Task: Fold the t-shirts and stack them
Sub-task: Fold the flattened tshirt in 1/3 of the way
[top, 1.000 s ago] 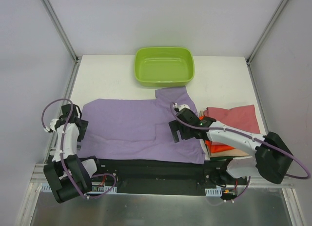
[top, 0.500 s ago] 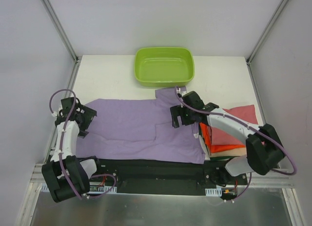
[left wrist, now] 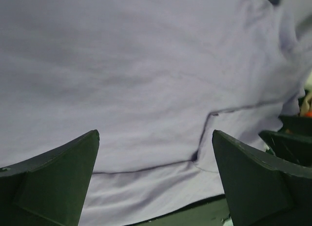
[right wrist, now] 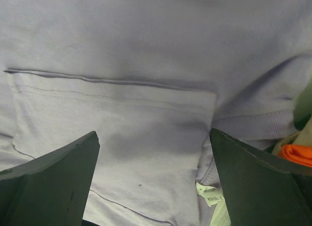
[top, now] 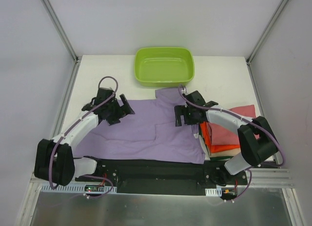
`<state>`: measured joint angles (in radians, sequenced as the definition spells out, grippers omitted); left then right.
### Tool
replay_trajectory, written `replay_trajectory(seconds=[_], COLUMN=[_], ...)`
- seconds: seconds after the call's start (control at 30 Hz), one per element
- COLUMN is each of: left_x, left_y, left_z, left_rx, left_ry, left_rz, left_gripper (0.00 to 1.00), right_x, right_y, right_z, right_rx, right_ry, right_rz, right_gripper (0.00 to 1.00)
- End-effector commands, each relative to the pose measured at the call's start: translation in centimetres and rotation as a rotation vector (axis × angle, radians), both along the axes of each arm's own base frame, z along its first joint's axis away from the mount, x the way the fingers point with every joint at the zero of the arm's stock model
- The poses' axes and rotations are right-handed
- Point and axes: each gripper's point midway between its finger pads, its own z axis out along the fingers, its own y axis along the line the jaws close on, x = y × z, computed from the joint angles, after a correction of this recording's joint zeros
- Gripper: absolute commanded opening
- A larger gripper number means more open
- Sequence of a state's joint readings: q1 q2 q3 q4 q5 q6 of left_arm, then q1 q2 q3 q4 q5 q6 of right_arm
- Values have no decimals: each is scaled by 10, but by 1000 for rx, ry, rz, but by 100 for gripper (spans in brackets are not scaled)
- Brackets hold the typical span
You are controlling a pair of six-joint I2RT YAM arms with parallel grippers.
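Crosswise, lilac t-shirt (top: 141, 131) spanned frame centre; left gripper (top: 121, 109) over its upper-left, right gripper (top: 181, 117) upper-right, both released, empty.

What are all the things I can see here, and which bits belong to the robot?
lilac t-shirt: one, light purple, spread flat across the near middle of the table.
rose-red t-shirt: one, dusty red, folded, top of the stack at the right.
orange t-shirt: one, bright orange, folded, under the rose-red one.
tub: one, lime green, far middle.
table: one, white.
left gripper: black, open, over the lilac shirt's left part.
right gripper: black, open, over its right part.
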<state>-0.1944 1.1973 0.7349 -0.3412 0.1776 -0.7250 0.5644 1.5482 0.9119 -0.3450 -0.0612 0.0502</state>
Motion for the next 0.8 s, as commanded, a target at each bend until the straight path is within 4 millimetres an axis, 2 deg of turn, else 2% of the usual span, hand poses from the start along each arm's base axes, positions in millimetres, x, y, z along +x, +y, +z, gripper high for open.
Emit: replay_trajectory(seconds=[0.0,0.13,0.23,0.5,0.6,0.77], left_x=[13,14,8,-1,-3,-7], left_y=[-56,-94,-117,-165,-177,-185], left_z=[16,8,-6,-28,-36,-47], left_rx=[-49,-55,-62,-86,-85,-85], left_ry=[-56,-11,43,127,149,189], left_rz=[-213,-320,-379,-482,-506,-517], left_gripper=[99,96,88,73,65,57], right_x=[-2,-2,-1,7,8,8], right_y=[1,5,5,7,7,12], right_z=[4,2,3,15,16,20], right_rx=[107,168,183,225,237,289], right_ry=[7,20,11,-44,-58,-70], right_rz=[-45,-49,-51,-44,-42,-15], right_gripper=[97,95,95,94,94,90])
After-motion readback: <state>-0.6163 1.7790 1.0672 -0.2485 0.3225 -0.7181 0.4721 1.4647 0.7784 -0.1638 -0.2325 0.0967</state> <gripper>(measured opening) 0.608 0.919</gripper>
